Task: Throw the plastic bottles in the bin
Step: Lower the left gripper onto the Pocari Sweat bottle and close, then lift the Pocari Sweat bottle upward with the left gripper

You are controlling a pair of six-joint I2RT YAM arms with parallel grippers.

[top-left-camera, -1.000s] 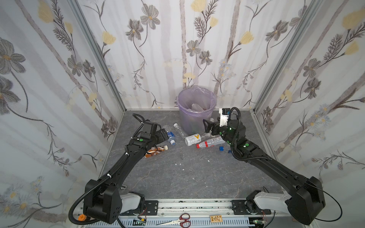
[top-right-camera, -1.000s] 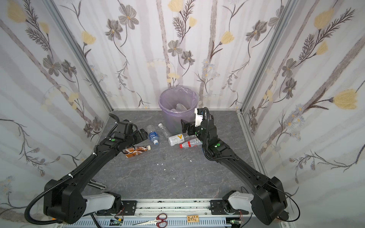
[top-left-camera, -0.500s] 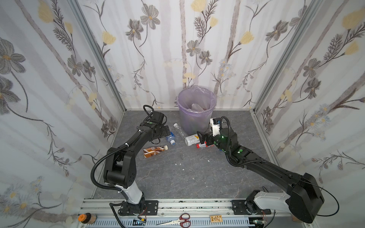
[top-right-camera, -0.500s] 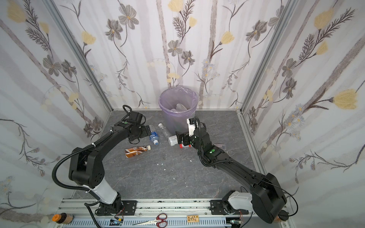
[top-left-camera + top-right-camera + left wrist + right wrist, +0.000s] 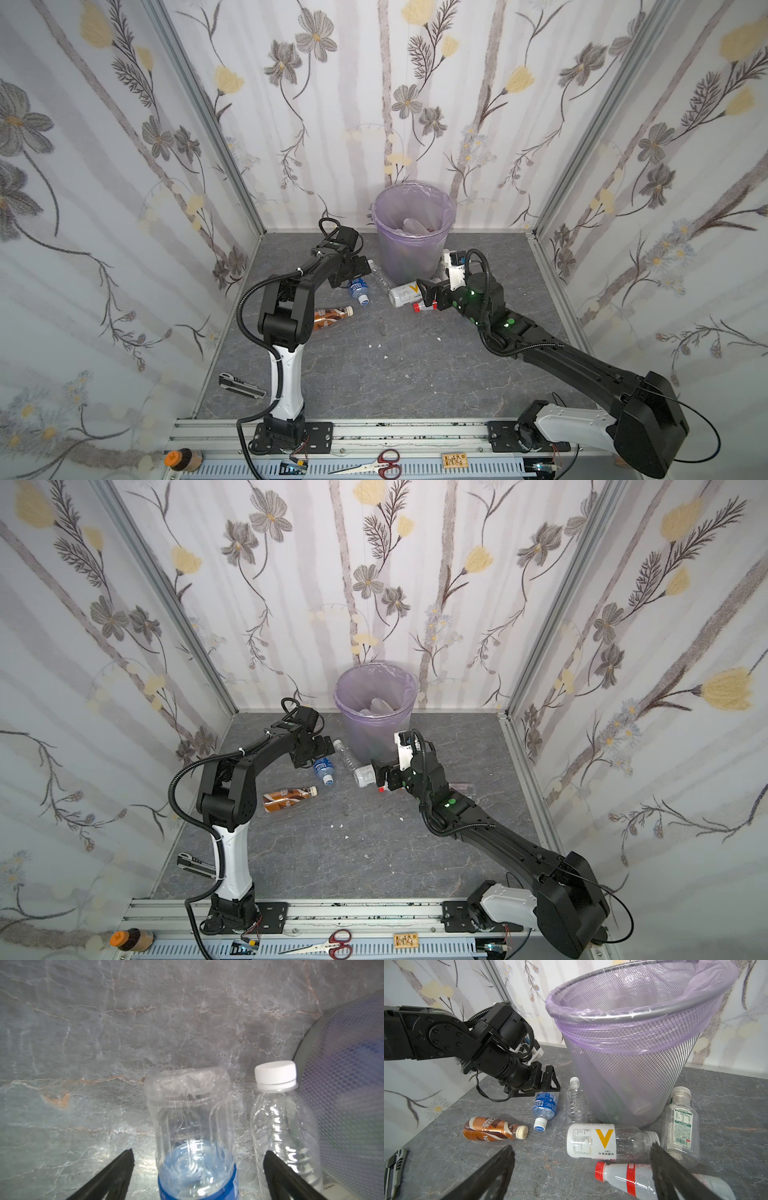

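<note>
Bin: the bin [image 5: 409, 259] stood upright at the back, centre of both top views, with a few bottles inside.
Left gripper: the left gripper [image 5: 198, 1154] was low, left of the bin; its fingers were spread wide either side of the blue-label bottle [image 5: 193, 1118], not pinching it.
Right gripper: the right gripper [image 5: 581, 1148] had its fingers released, empty, over the white V bottle [image 5: 591, 1140] and the red-capped bottle [image 5: 618, 1176] at the bin's foot.
Loose on the bench [image 5: 374, 374]: the brown-wrapped bottle [image 5: 328, 318] lay left of centre; the clear bottle [image 5: 575, 1103] lay just beside the bin.

The black two-fingered left hand [image 5: 198, 1152] is held low, its fingers spread wide apart. The black two-fingered right hand [image 5: 581, 1146] is also low, fingers equally wide apart.
</note>
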